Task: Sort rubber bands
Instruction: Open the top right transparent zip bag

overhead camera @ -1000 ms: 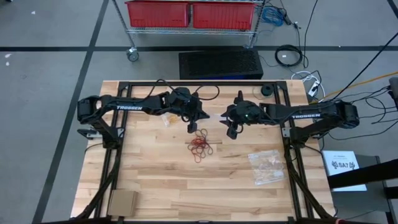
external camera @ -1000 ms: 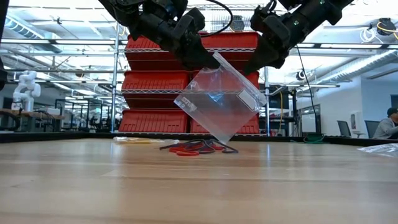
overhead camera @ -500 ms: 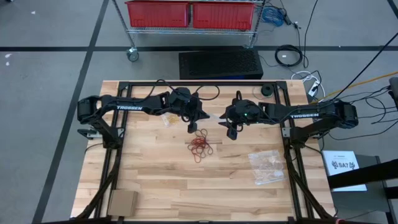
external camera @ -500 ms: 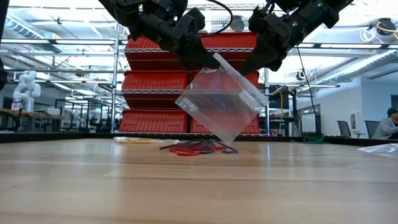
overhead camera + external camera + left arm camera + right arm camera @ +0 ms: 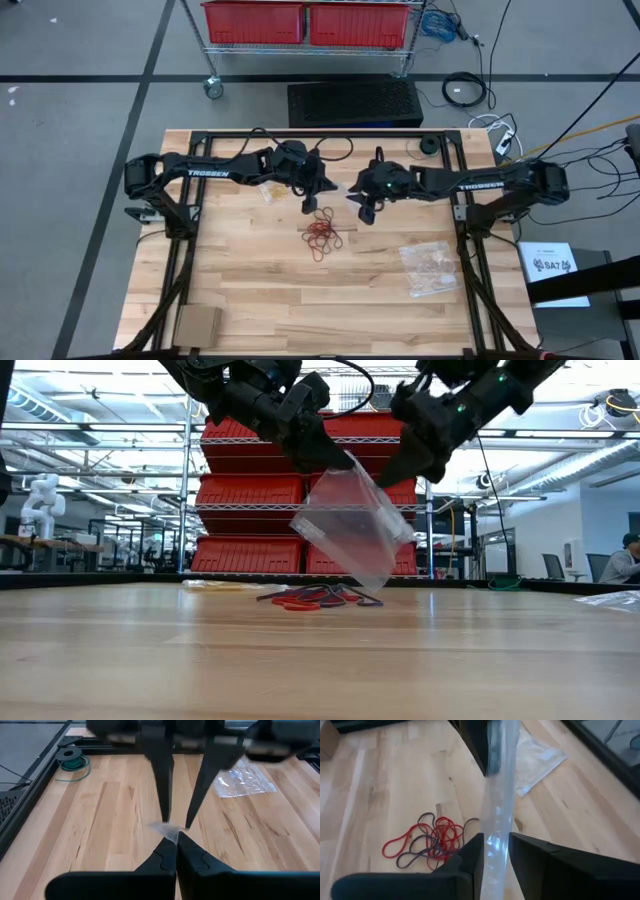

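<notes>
A clear plastic bag [image 5: 355,525] hangs tilted above the table between my two grippers. My left gripper [image 5: 338,458] [image 5: 309,204] is shut on it. My right gripper [image 5: 402,466] [image 5: 364,210] is open, and its fingers stand on either side of the bag's upper edge [image 5: 496,827]. A loose pile of red and dark rubber bands [image 5: 323,236] [image 5: 318,598] [image 5: 432,842] lies on the wood just under the bag's lowest corner. My left gripper pinches the bag's upper corner [image 5: 169,831] between its two fingertips, coming slanting down from the table's left. The bag is lifted clear and hangs tilted below the fingers. My right gripper has the bag's edge between its open fingers [image 5: 470,857]; whether they touch it, I cannot tell.
A second clear bag [image 5: 430,266] holding pale bands lies flat toward the table's right near side. A small bag [image 5: 267,191] sits under the left arm. A brown cardboard box [image 5: 197,324] is at the near left corner. Bare wood lies near of the pile.
My right gripper has moved toward the table's left, up to the hanging bag, so that the bag's upper edge now stands between its fingers. In the low view the bag looks narrower than before. My left gripper has kept its hold.
</notes>
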